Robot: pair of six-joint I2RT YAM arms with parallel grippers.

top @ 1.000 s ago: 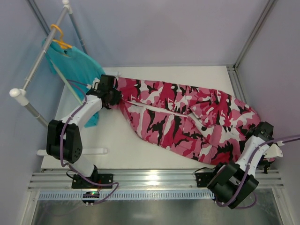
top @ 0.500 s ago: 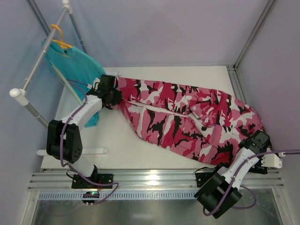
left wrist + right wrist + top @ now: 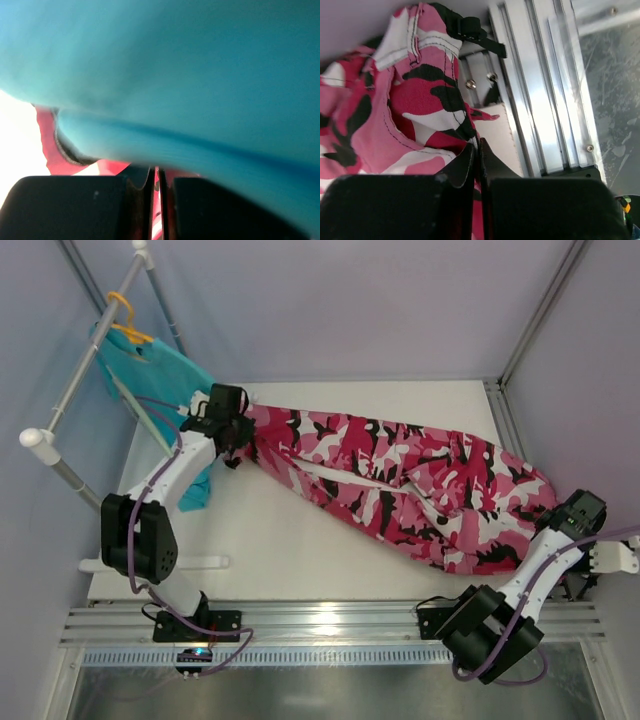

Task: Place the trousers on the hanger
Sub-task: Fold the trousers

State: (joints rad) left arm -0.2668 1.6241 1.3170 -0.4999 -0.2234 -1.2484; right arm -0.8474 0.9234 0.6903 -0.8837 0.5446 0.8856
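The left tool point(image 3: 156, 176) and the right tool point(image 3: 477, 150) each clench the trousers point(image 3: 400, 490); better to lift both ends evenly, cloth stretched.

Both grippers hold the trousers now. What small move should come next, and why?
Probably lift both ends together a little. The left gripper and the right gripper are each shut on the trousers, which are stretched low across the table between them, so the cloth must rise first.

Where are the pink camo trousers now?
Top view: the trousers span the table, from the left gripper by the teal garment to the right gripper, far right.
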